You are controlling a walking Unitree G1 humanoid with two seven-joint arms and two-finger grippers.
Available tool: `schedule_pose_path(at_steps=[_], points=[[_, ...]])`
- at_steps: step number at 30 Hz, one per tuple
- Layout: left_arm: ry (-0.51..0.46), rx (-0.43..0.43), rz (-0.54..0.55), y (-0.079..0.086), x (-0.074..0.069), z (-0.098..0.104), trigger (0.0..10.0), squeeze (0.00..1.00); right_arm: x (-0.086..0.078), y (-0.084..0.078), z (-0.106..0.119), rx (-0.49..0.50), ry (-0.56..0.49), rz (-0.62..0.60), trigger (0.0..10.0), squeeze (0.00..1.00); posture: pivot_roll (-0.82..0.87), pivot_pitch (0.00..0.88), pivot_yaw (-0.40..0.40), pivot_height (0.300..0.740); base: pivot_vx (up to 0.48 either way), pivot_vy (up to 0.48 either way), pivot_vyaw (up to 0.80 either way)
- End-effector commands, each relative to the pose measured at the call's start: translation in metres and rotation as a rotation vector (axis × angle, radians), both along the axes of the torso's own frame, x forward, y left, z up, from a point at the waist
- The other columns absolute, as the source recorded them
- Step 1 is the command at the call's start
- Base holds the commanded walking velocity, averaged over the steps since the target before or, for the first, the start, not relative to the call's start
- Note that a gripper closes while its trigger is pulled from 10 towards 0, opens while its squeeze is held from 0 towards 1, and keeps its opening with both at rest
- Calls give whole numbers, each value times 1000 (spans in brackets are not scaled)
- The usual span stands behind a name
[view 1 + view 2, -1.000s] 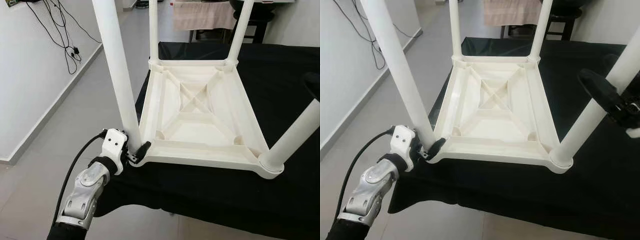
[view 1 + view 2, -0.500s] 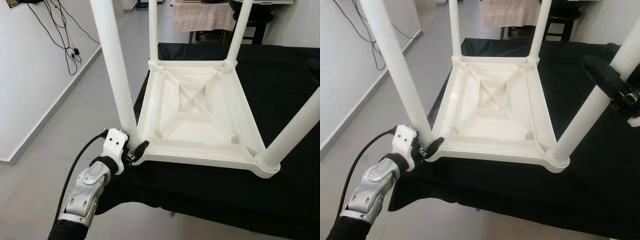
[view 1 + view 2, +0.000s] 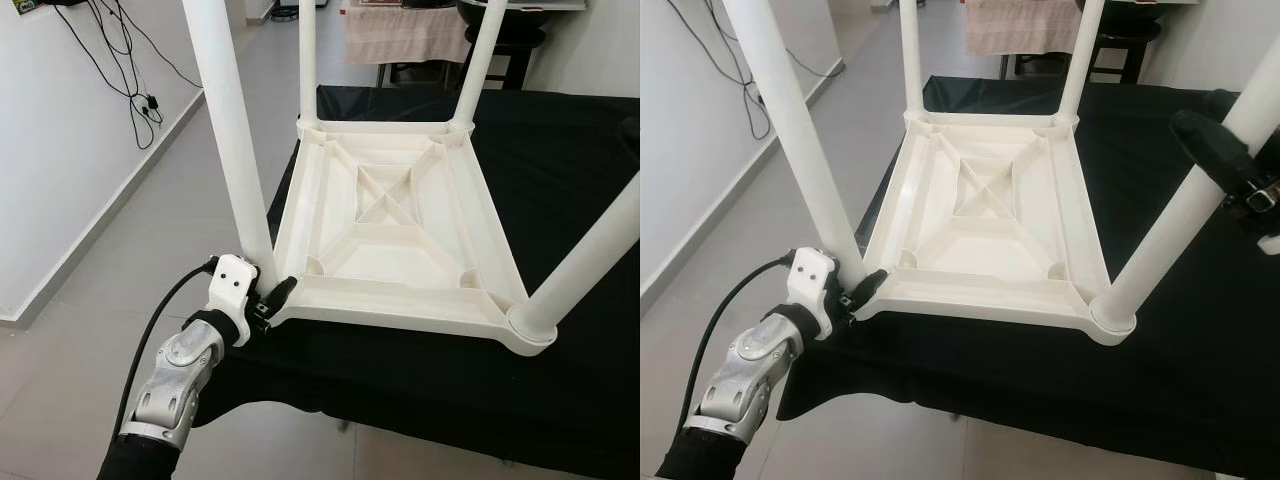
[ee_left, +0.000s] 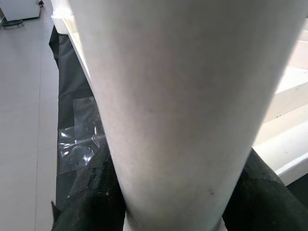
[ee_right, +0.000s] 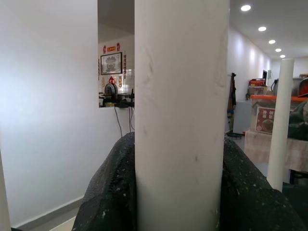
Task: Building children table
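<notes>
Left wrist view: the left gripper [image 3: 272, 297] is clamped round the base of the near-left leg [image 3: 230, 140] of the white table [image 3: 400, 235], which lies upside down on the black cloth [image 3: 580, 160]. At three o'clock, the right gripper [image 3: 1230, 170] is clenched on the near-right leg [image 3: 1185, 225], higher up.

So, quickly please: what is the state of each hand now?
Left hand: closed on the near-left table leg, at its base.
Right hand: closed on the near-right table leg, partway up it.
</notes>
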State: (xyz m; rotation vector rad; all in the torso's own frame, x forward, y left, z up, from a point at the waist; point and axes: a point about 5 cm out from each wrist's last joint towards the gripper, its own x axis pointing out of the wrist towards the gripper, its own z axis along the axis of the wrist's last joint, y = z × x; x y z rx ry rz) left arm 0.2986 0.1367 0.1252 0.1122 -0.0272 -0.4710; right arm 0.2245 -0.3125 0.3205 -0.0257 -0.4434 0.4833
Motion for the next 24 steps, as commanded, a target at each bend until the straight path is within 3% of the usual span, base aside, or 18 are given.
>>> schedule_pose_path(at_steps=[1, 3, 4, 5, 7, 10, 11, 13, 14, 15, 17, 18, 19, 20, 21, 22, 23, 24], points=[[-62, 25, 91, 18, 7, 12, 0, 0, 2, -8, -1, -5, 21, -81, 0, 0, -95, 62, -18, 740, 0, 0, 0], [-114, 19, 105, 24, 13, 30, 0, 0, 12, -18, -9, 35, 72, -191, 0, 0, -89, 58, -15, 740, 0, 0, 0], [-176, 15, 114, 30, 19, 51, 0, 0, 21, -27, -20, 76, 132, -304, 0, 0, -89, 53, -9, 740, 0, 0, 0], [-176, 15, 114, 30, 19, 51, 0, 0, 21, -27, -20, 76, 132, -304, 0, 0, -89, 53, -9, 740, 0, 0, 0], [-360, 14, 102, 43, 34, 122, 0, 0, 37, -40, -57, 145, 309, -543, 0, 0, -73, 44, 5, 740, 0, 0, 0], [-419, 19, 94, 47, 37, 145, 0, 0, 40, -40, -69, 158, 359, -601, 0, 0, -73, 44, 5, 740, 0, 0, 0], [-490, 31, 80, 50, 40, 174, 0, 0, 42, -37, -83, 178, 422, -651, 0, 0, -67, 42, 14, 740, 0, 0, 0], [-663, 84, 16, 48, 41, 249, 0, 0, 44, -24, -115, 244, 572, -752, 0, 0, -52, 41, 28, 740, 0, 0, 0], [-663, 84, 16, 48, 41, 249, 0, 0, 44, -24, -115, 244, 572, -752, 0, 0, -52, 41, 28, 740, 0, 0, 0], [-726, 107, -8, 45, 39, 278, 0, 0, 44, -15, -130, 265, 638, -787, 0, 0, -44, 43, 33, 740, 0, 0, 0], [-726, 107, -8, 45, 39, 278, 0, 0, 44, -15, -130, 265, 638, -787, 0, 0, -44, 43, 33, 740, 0, 0, 0], [-788, 114, -57, 37, 36, 311, 0, 0, 44, 4, -152, 301, 729, -778, 0, 0, -35, 49, 43, 740, 0, 0, 0], [-788, 114, -57, 37, 36, 311, 0, 0, 44, 4, -152, 301, 729, -778, 0, 0, -35, 49, 43, 740, 0, 0, 0], [-830, 110, -107, 26, 34, 338, 0, 0, 46, 26, -175, 333, 825, -755, 0, 0, -29, 54, 55, 740, 0, 0, 0], [-830, 110, -107, 26, 34, 338, 0, 0, 46, 26, -175, 333, 825, -755, 0, 0, -29, 54, 55, 740, 0, 0, 0], [-861, 85, -172, 10, 32, 364, 0, 0, 49, 53, -201, 365, 935, -729, 0, 0, -28, 58, 63, 740, 0, 0, 0], [-861, 85, -172, 10, 32, 364, 0, 0, 49, 53, -201, 365, 935, -729, 0, 0, -28, 58, 63, 740, 0, 0, 0], [-874, 70, -219, -2, 29, 380, 0, 0, 50, 72, -216, 382, 1006, -716, 0, 0, -25, 59, 65, 740, 0, 0, 0]])
